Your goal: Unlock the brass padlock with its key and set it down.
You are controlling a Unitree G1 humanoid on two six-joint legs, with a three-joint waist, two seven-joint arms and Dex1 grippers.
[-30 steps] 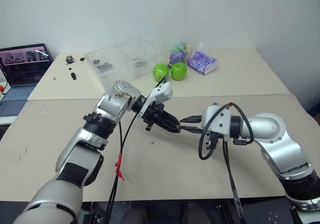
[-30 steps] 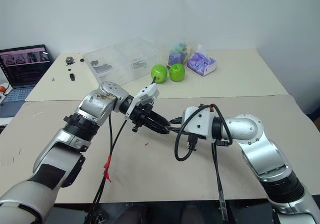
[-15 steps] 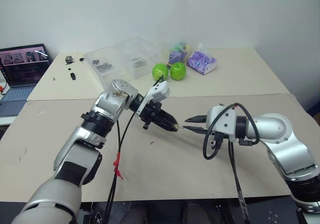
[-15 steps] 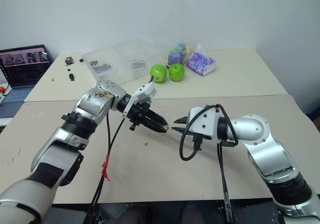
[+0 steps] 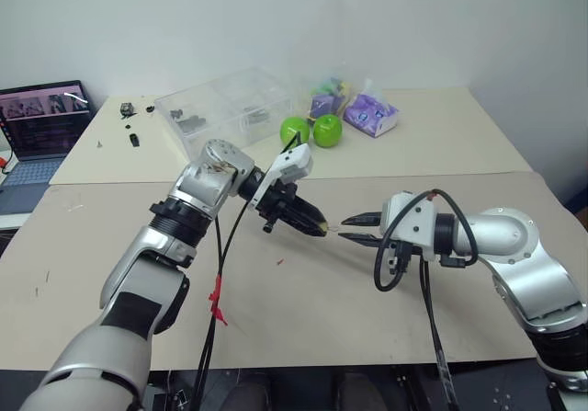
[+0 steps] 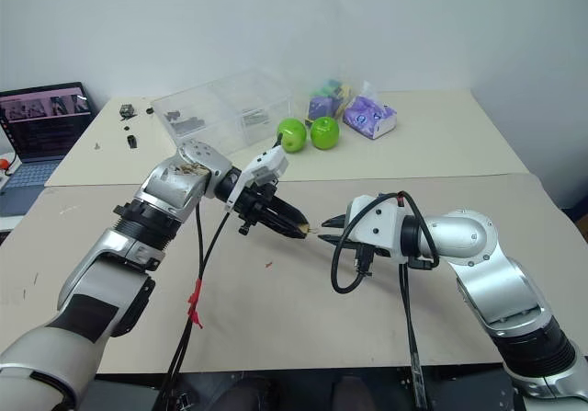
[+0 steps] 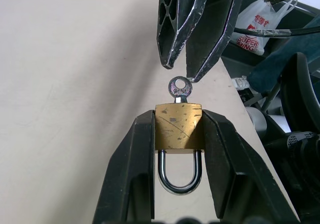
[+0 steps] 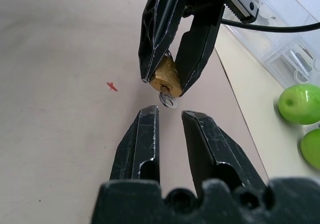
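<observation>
Between left jaws, brass padlock (image 7: 178,126), key (image 7: 180,89) inserted, right jaws parted

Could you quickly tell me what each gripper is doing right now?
Left gripper: shut on the brass padlock, the key in it.
Right gripper: open, holding nothing, just short of the key.
</observation>
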